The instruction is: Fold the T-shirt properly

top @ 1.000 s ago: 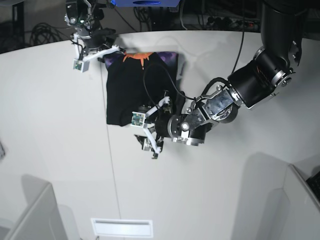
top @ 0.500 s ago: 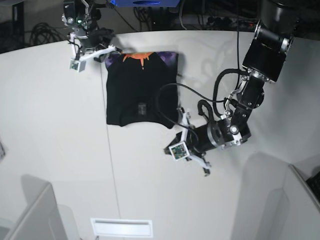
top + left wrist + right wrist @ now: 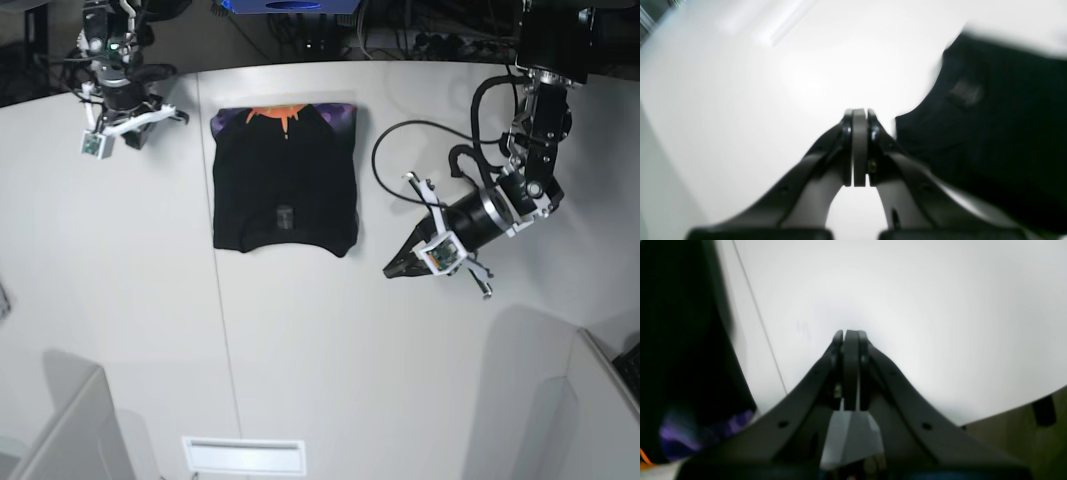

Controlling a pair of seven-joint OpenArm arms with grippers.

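On the white table: T-shirt lies folded in a flat rectangle, orange-purple print at far edge, neck label up | left gripper fingers pressed together, holding nothing, right of shirt | right gripper fingers together, empty, beside far-left corner

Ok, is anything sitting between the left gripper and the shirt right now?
Nothing visible. In the base view only bare white table lies between the left gripper and the folded T-shirt. The left wrist view agrees: the closed gripper is over plain table with the shirt's edge just beside it.
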